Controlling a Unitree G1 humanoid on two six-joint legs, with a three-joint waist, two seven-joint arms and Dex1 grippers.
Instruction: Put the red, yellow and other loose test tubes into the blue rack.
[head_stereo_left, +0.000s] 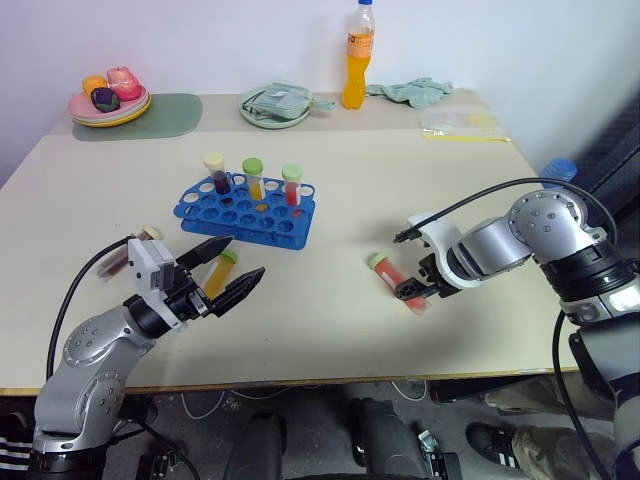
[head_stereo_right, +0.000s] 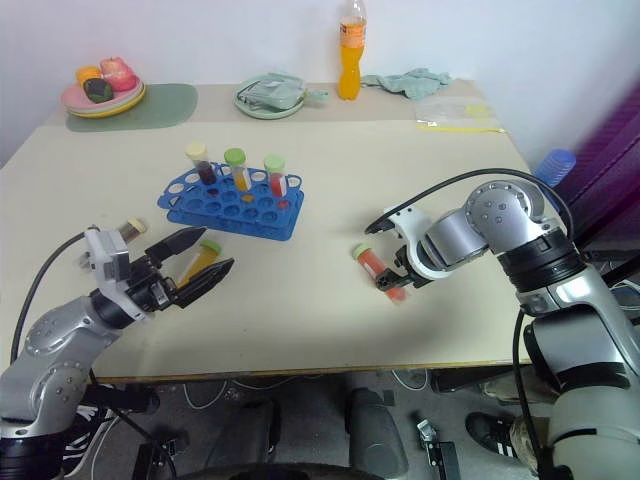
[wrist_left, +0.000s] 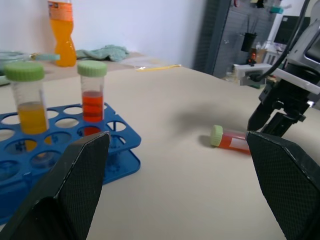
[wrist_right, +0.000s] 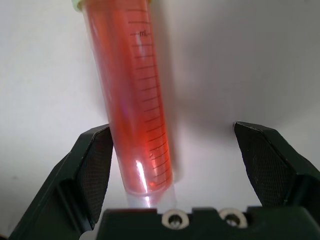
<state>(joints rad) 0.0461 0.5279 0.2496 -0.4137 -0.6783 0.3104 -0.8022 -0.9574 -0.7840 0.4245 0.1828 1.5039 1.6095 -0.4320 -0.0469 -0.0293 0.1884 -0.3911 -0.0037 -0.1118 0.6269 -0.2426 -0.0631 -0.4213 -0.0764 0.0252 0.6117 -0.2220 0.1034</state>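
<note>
Three tubes already stand upright in the blue rack (head_stereo_left: 247, 207), which sits left of the table's middle: a dark one with cream cap (head_stereo_left: 216, 173), a yellow one with green cap (head_stereo_left: 254, 178), a red one with green cap (head_stereo_left: 292, 185). Three more are loose. Near the table's (head_stereo_left: 340, 330) left front corner, a dark tube with cream cap (head_stereo_left: 128, 252) lies partly hidden behind the left arm; hard to read, probably flat on the table. Just beside it a yellow-orange tube (head_stereo_left: 220, 272) with green cap lies on the table below the spread fingers of the left gripper (head_stereo_left: 232, 268). Left gripper wide open, holding nothing, hovering low near the front edge, pointed toward the table's centre.

Right of centre, toward the front edge, the red tube (head_stereo_left: 395, 277) with green cap lies flat. The right gripper (head_stereo_left: 417, 293) points steeply down over its bottom end, jaws apart, not yet closed; the right wrist view shows the tube (wrist_right: 132, 95) close against one finger (wrist_right: 92, 170) with a wide gap to the other (wrist_right: 267, 165).

Step in hand, as I judge it: grasp the red tube. To do it well, shift the gripper sideways so the tube sits centred between the jaws, come further up the body away from the tapered tip, then close squarely. An off-centre pinch risks rolling or flicking it across the table. Lift, turn cap up, seat it in a free hole.
</note>
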